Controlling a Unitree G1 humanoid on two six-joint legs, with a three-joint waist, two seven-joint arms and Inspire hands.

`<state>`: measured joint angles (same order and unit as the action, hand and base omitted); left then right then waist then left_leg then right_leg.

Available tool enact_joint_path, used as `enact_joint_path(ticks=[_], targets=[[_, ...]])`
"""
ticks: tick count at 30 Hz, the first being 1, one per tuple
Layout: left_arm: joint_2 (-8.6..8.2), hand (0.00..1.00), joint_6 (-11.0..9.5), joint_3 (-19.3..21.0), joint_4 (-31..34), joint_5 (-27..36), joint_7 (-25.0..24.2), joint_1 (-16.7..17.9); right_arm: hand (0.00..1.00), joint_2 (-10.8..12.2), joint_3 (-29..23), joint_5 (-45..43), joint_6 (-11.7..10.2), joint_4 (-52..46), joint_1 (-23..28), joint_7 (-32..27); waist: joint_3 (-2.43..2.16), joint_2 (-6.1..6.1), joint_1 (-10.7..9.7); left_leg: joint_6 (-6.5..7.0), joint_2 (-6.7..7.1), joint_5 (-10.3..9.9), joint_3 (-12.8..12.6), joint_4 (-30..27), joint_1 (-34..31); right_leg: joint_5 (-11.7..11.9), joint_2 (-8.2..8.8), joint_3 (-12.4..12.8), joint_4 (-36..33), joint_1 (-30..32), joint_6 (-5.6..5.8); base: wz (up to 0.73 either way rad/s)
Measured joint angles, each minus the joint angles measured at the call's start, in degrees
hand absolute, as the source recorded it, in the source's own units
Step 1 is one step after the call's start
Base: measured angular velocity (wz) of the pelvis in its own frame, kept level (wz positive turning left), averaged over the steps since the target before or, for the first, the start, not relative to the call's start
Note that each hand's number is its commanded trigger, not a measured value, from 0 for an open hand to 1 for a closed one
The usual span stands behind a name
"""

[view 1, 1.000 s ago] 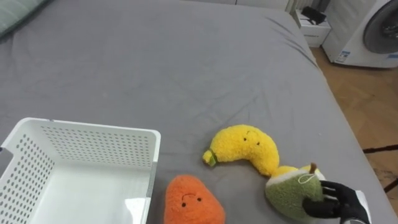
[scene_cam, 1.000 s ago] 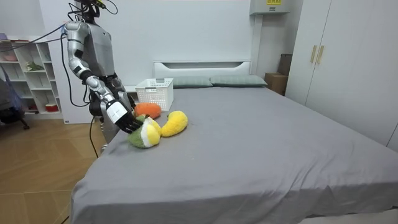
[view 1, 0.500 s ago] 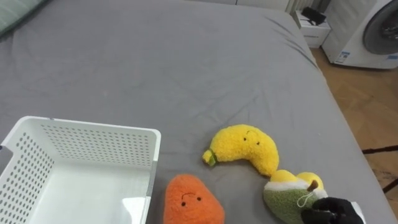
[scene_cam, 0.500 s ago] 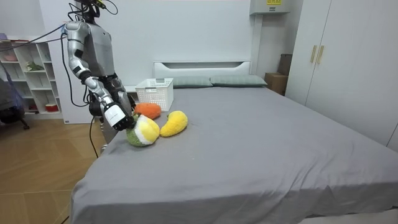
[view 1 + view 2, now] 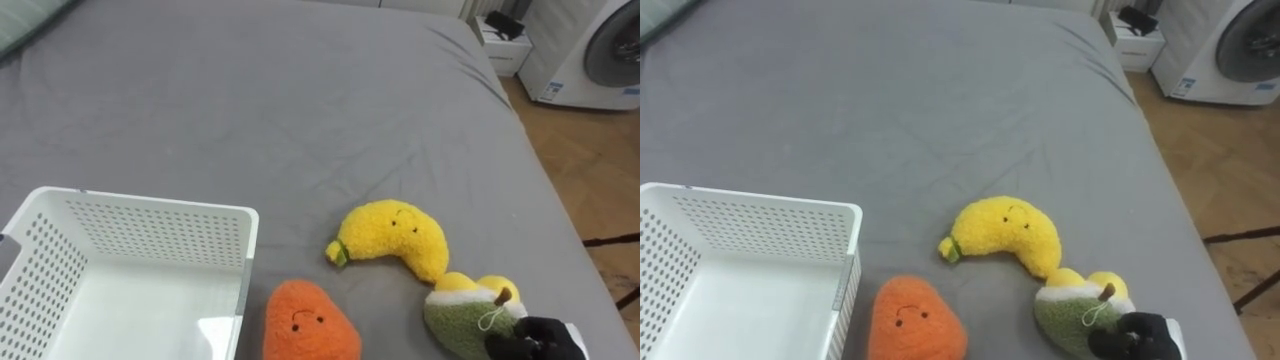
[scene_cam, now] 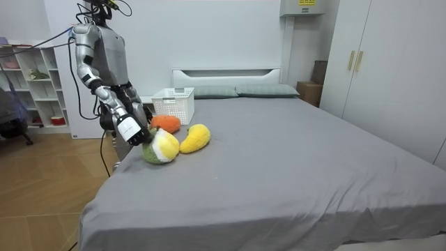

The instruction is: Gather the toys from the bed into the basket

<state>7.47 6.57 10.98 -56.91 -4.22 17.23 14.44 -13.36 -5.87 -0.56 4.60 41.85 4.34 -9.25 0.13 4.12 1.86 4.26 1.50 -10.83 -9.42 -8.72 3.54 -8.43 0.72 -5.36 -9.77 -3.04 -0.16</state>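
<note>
Three plush toys lie on the grey bed (image 5: 250, 110): a yellow banana (image 5: 395, 238), an orange carrot-like one (image 5: 308, 322) and a green-and-yellow pear (image 5: 462, 312). My right hand (image 5: 532, 342) sits at the lower right edge, its dark fingers curled into the pear's near side. In the room view the same right hand (image 6: 134, 132) grips the pear (image 6: 161, 148) near the bed's edge. A white perforated basket (image 5: 150, 228) stands open to the left of the toys.
The bed's right edge drops to a wooden floor (image 5: 590, 150), with a washing machine (image 5: 600, 45) and a small white stand (image 5: 503, 40) beyond. In the room view, pillows (image 6: 268, 90) lie at the headboard, shelves (image 6: 35, 84) stand behind me and a wardrobe (image 6: 376, 70) is opposite.
My right hand's fingers have curled from spread over the pear to closed on it. The pear has tipped and shifted slightly toward the hand.
</note>
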Motion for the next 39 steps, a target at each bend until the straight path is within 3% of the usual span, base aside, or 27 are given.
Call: enact_joint_path(ticks=[7, 14, 21, 24, 33, 39], targets=[[0.14, 0.00, 0.5, 0.3, 0.0, -0.4, 0.0, -0.7, 1.00, 0.0, 0.0, -1.4, 1.3, -18.6, 2.0, -0.1, 0.08, 0.14, -0.4, 0.00, -0.01, 0.0, -0.1, 0.1, 0.0, 0.0, -0.03, 0.3, 0.1, 0.3, 0.01, 0.00], [0.13, 0.00, 0.6, 0.3, -0.1, -0.4, 0.0, -0.7, 1.00, 0.0, -0.1, -1.4, 2.4, -31.2, 1.9, 1.6, -0.17, 0.71, -1.0, 0.03, -0.02, 0.1, -0.2, 0.1, 0.0, 0.0, -0.02, 0.2, 0.1, 0.2, 0.00, 0.00], [-0.04, 0.00, 0.6, 0.5, -0.5, 0.0, -0.2, -0.3, 1.00, -0.8, -0.5, -2.3, 3.3, -37.3, 1.3, 4.5, -0.37, 0.50, -1.5, 0.03, -0.19, 0.0, -1.4, 0.2, 0.0, 0.0, -0.08, 1.0, -0.1, 0.8, -0.01, -0.09], [-0.08, 0.00, 0.8, 1.9, -0.5, -0.1, -0.4, 0.2, 1.00, -2.5, -0.6, -3.5, 3.9, -41.7, 1.3, 5.8, -0.49, 0.35, -2.1, 0.01, -0.21, 0.1, -1.5, 0.2, 0.0, 0.0, -0.13, 1.4, -0.2, 0.9, -0.03, -0.02], [0.08, 0.00, 0.8, 2.2, -0.5, 0.1, -0.4, -0.7, 1.00, -3.3, -2.2, -4.3, 5.0, -47.4, 1.2, 8.3, -0.26, 1.56, -1.2, -0.01, -0.25, 0.1, -1.4, 0.3, 0.0, 0.0, -0.18, 1.3, -0.3, 0.6, -0.05, 0.00], [-0.02, 0.00, 0.8, 2.1, -0.5, -0.2, -0.4, -1.5, 1.00, -3.3, -1.2, -6.2, 5.9, -52.0, 0.8, 9.6, -0.15, 1.82, 0.6, 0.00, -0.21, 0.1, -1.3, 0.2, -0.4, 0.1, -0.17, 0.7, -0.2, 1.0, -0.06, 0.01]])
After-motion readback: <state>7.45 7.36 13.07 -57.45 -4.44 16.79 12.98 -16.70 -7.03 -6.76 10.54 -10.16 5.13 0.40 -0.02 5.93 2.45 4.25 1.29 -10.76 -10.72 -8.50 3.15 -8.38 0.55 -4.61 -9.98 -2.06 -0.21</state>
